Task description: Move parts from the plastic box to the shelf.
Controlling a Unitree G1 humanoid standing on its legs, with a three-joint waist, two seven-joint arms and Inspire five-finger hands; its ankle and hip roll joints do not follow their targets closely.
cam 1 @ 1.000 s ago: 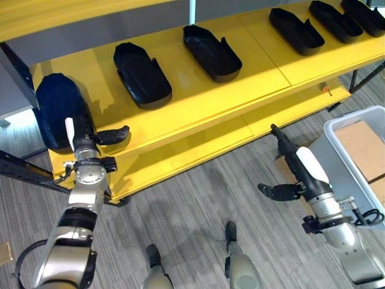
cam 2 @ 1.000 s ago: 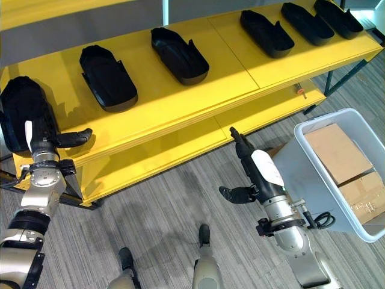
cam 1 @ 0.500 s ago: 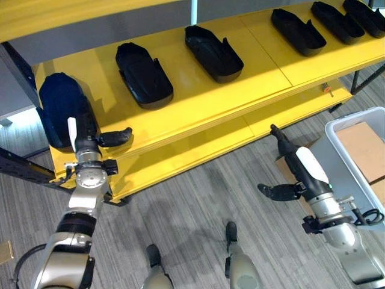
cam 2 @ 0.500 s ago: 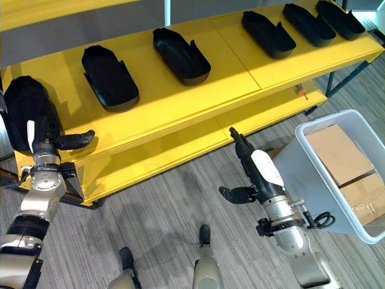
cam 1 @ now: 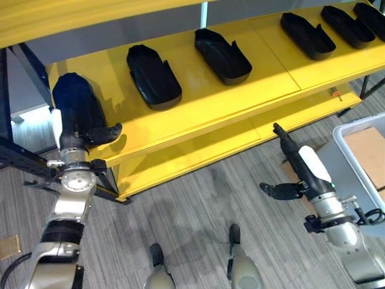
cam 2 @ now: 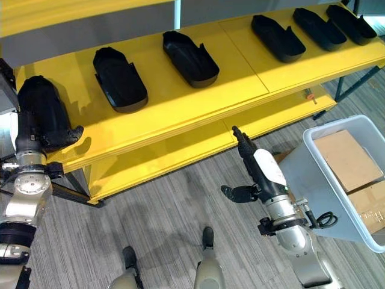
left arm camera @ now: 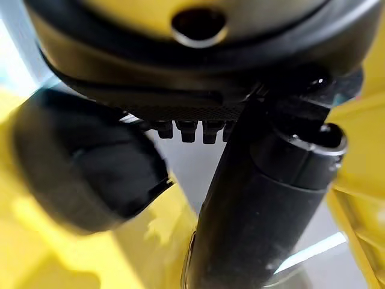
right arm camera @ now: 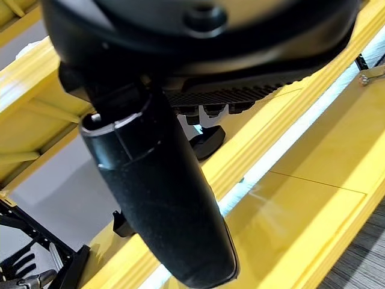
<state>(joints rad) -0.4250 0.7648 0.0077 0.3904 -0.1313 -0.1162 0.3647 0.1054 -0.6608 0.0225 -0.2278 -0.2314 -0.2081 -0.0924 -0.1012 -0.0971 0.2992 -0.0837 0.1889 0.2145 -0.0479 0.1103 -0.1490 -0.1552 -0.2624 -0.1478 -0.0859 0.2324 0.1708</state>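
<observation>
Since a second ago the head camera has swung, sliding the whole scene rightward, and the left hand has reached further onto the shelf, its thumb now against the leftmost part rather than beside it. In the left eye view, six black moulded parts lie in a row along the yellow shelf; the left hand rests at the near end of the leftmost one, which sits at the shelf's left edge. Whether its fingers grip the part or merely touch it cannot be told. The right eye view shows the right hand low over the floor, fingers straight and holding nothing, just beside the box, which holds cardboard cartons. The left wrist view shows the dark rounded part close past the thumb. The right wrist view shows the thumb against the shelf's yellow edges. The parts look like stiff, light, smooth plastic shells, probably slippery; the raised rim seems the best place to hold.
</observation>
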